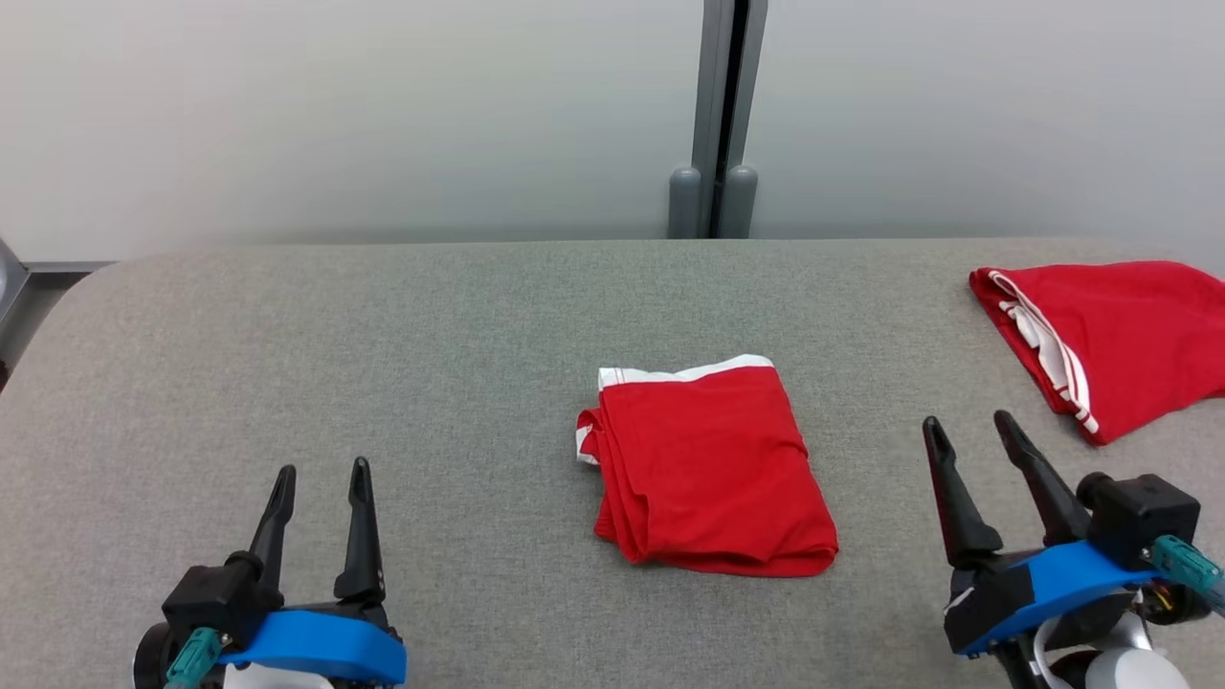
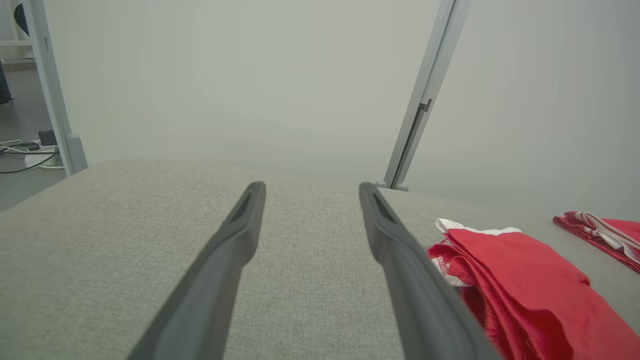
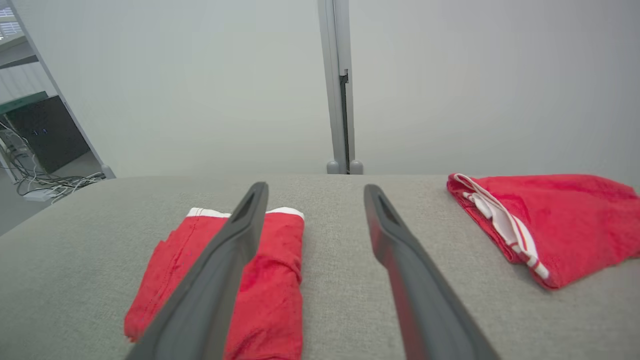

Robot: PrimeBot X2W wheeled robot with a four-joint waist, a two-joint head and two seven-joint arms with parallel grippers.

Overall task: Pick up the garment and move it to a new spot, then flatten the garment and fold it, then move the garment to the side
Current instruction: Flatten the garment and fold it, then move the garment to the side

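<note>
Garment (image 1: 708, 469) folded; one other garment (image 1: 1120, 335) lies apart.

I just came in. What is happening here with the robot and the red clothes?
The robot is folding clothes on a grey table. One folded red garment lies in the middle, and nothing touches it. The left gripper and right gripper are both open and empty. A second red garment lies loosely at the far right.
</note>
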